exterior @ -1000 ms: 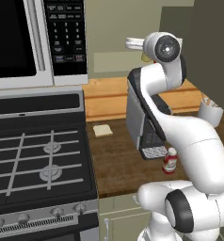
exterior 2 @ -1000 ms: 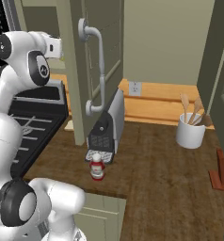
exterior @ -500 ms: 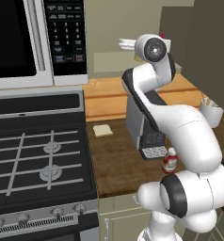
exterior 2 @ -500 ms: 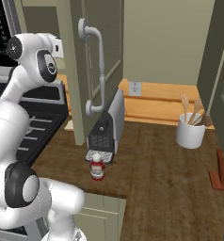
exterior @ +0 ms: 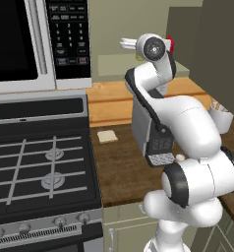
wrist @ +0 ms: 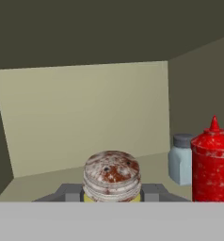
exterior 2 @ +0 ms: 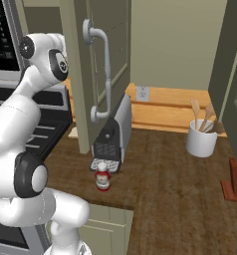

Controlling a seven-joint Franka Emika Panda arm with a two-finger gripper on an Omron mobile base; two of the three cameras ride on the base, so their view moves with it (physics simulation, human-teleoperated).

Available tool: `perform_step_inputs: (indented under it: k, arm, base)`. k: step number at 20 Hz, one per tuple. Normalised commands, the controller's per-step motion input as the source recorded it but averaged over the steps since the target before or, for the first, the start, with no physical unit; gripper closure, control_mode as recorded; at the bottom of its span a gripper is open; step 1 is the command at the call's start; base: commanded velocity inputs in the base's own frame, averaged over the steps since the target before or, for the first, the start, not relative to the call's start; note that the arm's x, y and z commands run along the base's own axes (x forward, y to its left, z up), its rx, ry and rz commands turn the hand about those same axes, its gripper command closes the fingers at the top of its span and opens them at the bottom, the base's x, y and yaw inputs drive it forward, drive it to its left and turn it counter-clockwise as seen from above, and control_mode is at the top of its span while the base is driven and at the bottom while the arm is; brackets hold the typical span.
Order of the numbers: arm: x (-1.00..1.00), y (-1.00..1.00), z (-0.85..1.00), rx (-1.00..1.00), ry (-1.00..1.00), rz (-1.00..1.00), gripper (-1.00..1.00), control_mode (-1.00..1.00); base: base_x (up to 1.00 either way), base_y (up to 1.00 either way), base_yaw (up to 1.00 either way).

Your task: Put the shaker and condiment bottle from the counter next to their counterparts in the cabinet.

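Hand view: shaker carried into the cabinet, placement pending

Hand view shows my hand (wrist: 112, 196) closed on the shaker (wrist: 112, 176). The silvery, rust-speckled top sits between my two grey fingers (wrist: 67, 193), and a strip of the yellow body shows just beneath it. I judge the grip firm, with the shaker upright.

Step in hand: I am delivering the shaker to the cabinet (wrist: 85, 117). My hand faces the pale back wall, above the shelf floor. To the right stand a small pale blue-grey jar with a dark lid (wrist: 182, 160), probably the shaker's counterpart, and the tall red squeeze bottle (wrist: 212, 160) just in front of it, overlapping it from this angle.

Next move, as I judge it: shift toward the jar, lower until the shaker's base meets the shelf, then let go. I need clearance from the red squeeze bottle, which stands nearest my path and could be tipped.

Remaining work: the condiment bottle (exterior 2: 102, 175) stands on the tabletop (exterior 2: 180, 184), just in front of the coffee machine (exterior 2: 115, 134), untouched.
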Motion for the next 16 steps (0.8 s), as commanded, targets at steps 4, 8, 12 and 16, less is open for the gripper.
perform_step_inputs:
  k: [4,8,12,16]
  arm:
    - [0.24,-0.02,-0.16,-0.08,-0.03,-0.08,1.0,-1.0]
    - [0.3,-0.01,-0.09,-0.05,-0.02,-0.11,1.0,-1.0]
    - [0.35,0.0,0.0,0.0,-0.01,-0.02,1.0,-1.0]
    - [0.32,-0.2,-0.03,0.04,-0.02,-0.12,1.0,-1.0]
  base:
    - [0.0,0.0,0.0]
    - [0.0,0.0,0.0]
    - [0.0,0.0,0.0]
    - [0.0,0.0,0.0]
